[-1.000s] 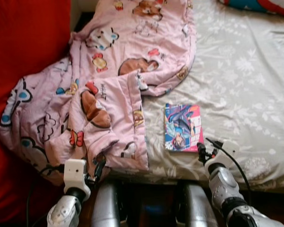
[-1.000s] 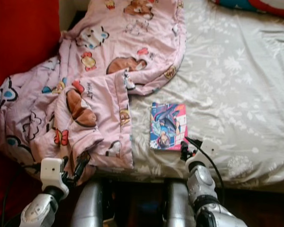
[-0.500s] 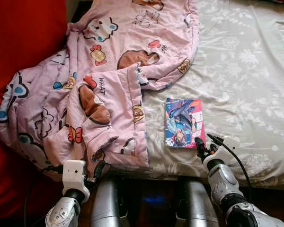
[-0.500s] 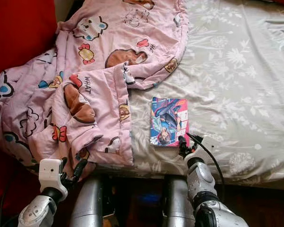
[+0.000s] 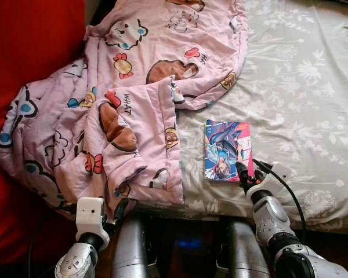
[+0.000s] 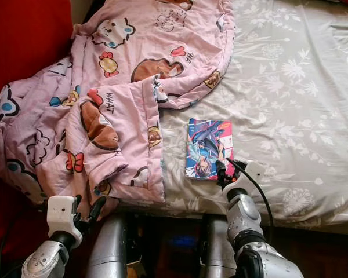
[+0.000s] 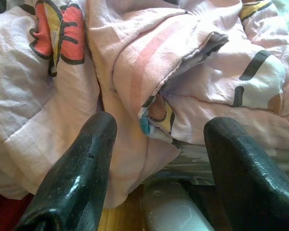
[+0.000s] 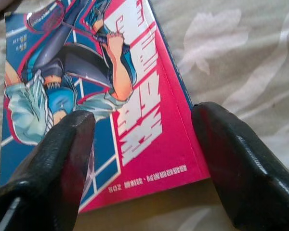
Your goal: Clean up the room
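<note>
1. Grey floral bedsheet [image 5: 301, 87] covers the mattress that the robot faces, and this flat cloth is the ground for the whole moment.

2. On that sheet the right gripper [image 5: 247, 175] sits at the near corner of a manga book [image 5: 227, 150]. In the right wrist view its two black fingers [image 8: 53, 159] stand spread wide. One lies over the cover and the other [image 8: 236, 159] sits on the sheet just past the spine edge. They hold nothing yet. The straddle looks meant to take the book by its near end.

3. The manga book [image 8: 101, 96] lies flat and face up near the bed's front edge, just beside the quilt's fold and apart from it. Lying flat, it offers little edge to pinch. I judge that one finger must slide beneath before the jaws close.

4. Further out, a pink cartoon-print quilt [image 5: 133, 87] is bunched on the robot's left and spills over the bed's front edge. It likely hangs that way because it was left unmade.

5. The left gripper [image 5: 119, 211] hovers in front of the quilt's draped hem. Its fingers [image 7: 77, 178] are parted and empty, with quilt folds [image 7: 183, 62] ahead of them.

6. Red fabric [image 5: 29, 52] fills the far left side beyond the quilt.
</note>
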Robot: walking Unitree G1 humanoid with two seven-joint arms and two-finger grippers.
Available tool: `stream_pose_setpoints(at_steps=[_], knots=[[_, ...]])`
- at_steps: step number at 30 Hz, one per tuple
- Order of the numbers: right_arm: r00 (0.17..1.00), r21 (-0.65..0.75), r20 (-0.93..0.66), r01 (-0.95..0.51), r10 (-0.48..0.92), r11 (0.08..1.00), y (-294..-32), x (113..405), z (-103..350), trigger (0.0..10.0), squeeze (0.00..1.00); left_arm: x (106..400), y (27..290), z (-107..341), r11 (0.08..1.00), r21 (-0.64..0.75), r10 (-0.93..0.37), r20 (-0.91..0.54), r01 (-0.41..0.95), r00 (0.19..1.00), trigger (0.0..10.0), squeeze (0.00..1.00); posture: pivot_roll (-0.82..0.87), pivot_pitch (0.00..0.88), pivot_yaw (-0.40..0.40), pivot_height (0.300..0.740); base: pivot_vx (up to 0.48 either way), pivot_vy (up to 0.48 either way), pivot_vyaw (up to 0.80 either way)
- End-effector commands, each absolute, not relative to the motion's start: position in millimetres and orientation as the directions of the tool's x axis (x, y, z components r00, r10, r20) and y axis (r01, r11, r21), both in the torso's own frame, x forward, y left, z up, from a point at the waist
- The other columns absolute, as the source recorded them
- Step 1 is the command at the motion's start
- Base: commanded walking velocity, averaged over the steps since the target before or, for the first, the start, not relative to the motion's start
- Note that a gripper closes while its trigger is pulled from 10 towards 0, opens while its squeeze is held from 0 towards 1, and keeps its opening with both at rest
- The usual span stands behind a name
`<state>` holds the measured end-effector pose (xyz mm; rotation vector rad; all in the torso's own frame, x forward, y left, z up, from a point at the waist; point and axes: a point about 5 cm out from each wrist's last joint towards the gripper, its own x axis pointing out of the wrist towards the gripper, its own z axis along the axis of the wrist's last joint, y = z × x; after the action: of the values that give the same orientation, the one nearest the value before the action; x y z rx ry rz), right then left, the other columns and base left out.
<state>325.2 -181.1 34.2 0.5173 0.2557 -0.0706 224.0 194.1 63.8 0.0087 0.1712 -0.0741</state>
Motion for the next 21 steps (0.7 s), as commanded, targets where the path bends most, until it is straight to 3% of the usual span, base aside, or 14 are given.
stream_pose_setpoints(at_steps=[1, 16, 21], knots=[[0.946, 0.500, -0.324, 0.159, 0.014, 0.852, -177, 312, 17, 10.0, 0.00, 217, 197, 57, 0.997, 0.016, -0.070, -0.218, 0.076, 0.973, 10.0, 0.00, 0.10, 0.332, 0.062, 0.610, 0.000, 0.000, 0.00], [0.919, 0.596, -0.393, 0.228, 0.032, 0.770, -175, 293, -4, 10.0, 0.00, 213, 197, 56, 0.996, 0.029, -0.080, -0.232, 0.089, 0.969, 10.0, 0.00, 0.11, 0.332, 0.069, 0.610, 0.000, 0.000, 0.00], [0.931, 0.705, -0.359, 0.229, 0.060, 0.671, -167, 294, -4, 10.0, 0.00, 213, 199, 56, 0.996, 0.034, -0.078, -0.233, 0.088, 0.969, 10.0, 0.00, 0.11, 0.332, 0.070, 0.610, 0.000, 0.000, 0.00]])
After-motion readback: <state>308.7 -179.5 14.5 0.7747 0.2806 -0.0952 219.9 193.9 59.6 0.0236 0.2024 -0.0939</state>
